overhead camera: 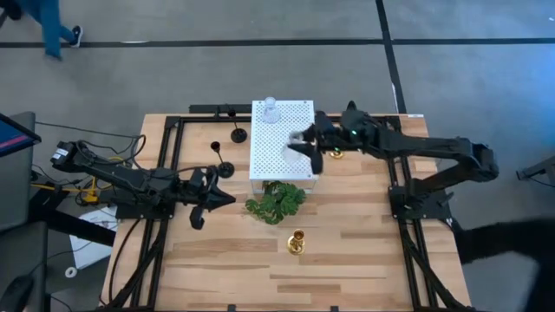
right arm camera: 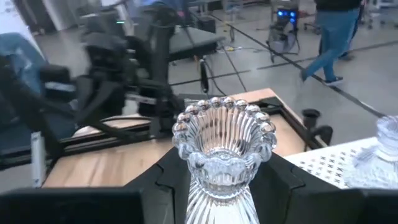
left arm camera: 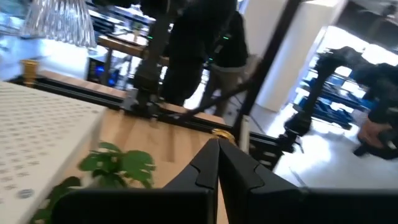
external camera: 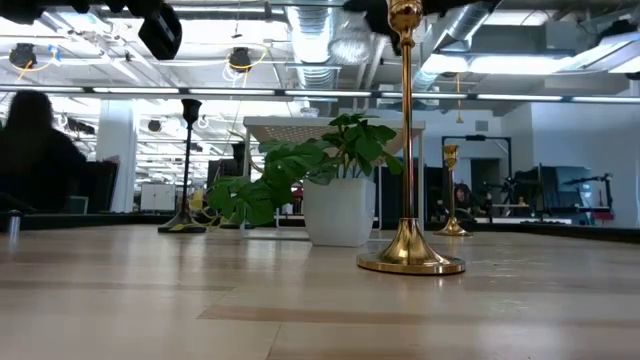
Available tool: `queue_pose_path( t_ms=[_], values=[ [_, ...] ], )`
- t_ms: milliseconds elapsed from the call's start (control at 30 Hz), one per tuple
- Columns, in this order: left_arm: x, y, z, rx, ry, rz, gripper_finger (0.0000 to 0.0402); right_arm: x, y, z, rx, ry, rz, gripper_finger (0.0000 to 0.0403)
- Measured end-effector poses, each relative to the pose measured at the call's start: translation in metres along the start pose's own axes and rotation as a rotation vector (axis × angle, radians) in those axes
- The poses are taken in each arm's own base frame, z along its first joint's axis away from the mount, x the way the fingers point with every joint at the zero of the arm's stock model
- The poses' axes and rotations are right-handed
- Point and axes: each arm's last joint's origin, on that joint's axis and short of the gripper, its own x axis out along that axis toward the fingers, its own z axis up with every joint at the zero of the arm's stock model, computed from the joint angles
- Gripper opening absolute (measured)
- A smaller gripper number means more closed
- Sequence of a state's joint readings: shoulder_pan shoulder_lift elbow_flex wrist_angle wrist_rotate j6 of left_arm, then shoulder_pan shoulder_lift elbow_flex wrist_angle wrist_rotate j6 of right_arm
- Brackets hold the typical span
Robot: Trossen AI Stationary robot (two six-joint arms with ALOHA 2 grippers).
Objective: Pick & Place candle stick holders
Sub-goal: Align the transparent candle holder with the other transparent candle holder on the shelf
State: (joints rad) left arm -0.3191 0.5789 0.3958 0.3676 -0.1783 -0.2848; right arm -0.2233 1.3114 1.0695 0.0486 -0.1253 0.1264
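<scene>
- Holding a clear glass holder [right arm camera: 221,155] by its narrow waist, the right gripper [overhead camera: 305,149] hangs over the white perforated platform [overhead camera: 295,113] near the tabletop's far edge; its fingers [right arm camera: 171,180] stand part-way apart, clamped on the ribbed glass.
- A second glass holder [overhead camera: 270,109] already stands at the platform's far corner, so a careless set-down could knock it or leave the two touching.
- Ribbed glass is smooth and heavy; I judge it could slip or tilt in the grip, and, released while tilted, could topple or roll off the platform's edge.
- A gold holder [overhead camera: 336,153] sits just beside the right gripper, at the platform's right side; a low sweep of the arm could tip it.
- The other gold holder [overhead camera: 297,242] stands toward the near edge; two black holders [overhead camera: 225,166] [overhead camera: 238,133] stand left of the platform, all well clear.
- The left gripper [overhead camera: 217,198] waits near the tabletop's left side with its fingers [left arm camera: 214,171] pressed together, empty.
- The green potted plant stands before the platform's near edge.
- Only the right wrist view shows how the glass sits in the grip; the high view shows the layout; the low view shows the upright gold stem [external camera: 405,140] but not the grasp.
</scene>
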Motion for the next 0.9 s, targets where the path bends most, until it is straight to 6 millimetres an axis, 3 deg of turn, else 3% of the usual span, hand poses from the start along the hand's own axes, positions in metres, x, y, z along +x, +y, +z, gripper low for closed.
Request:
queue_pose_path(
  t_ms=[133,467,633,900],
  values=[
    [0.000,0.002,0.001,0.000,-0.025,0.084,0.0008,0.018,-0.025,-0.006,0.041,0.033,-0.062,0.0117],
    [-0.001,0.006,0.002,0.101,-0.054,0.218,0.0008,0.048,-0.063,0.012,0.047,0.038,-0.153,0.0117],
    [-0.002,0.008,0.004,0.101,-0.080,0.301,0.0008,0.050,-0.083,0.016,0.021,0.119,-0.208,0.0117],
    [-0.002,0.009,0.004,0.098,-0.097,0.338,0.0008,0.040,-0.110,0.027,0.038,0.086,-0.236,0.0117]
  ],
)
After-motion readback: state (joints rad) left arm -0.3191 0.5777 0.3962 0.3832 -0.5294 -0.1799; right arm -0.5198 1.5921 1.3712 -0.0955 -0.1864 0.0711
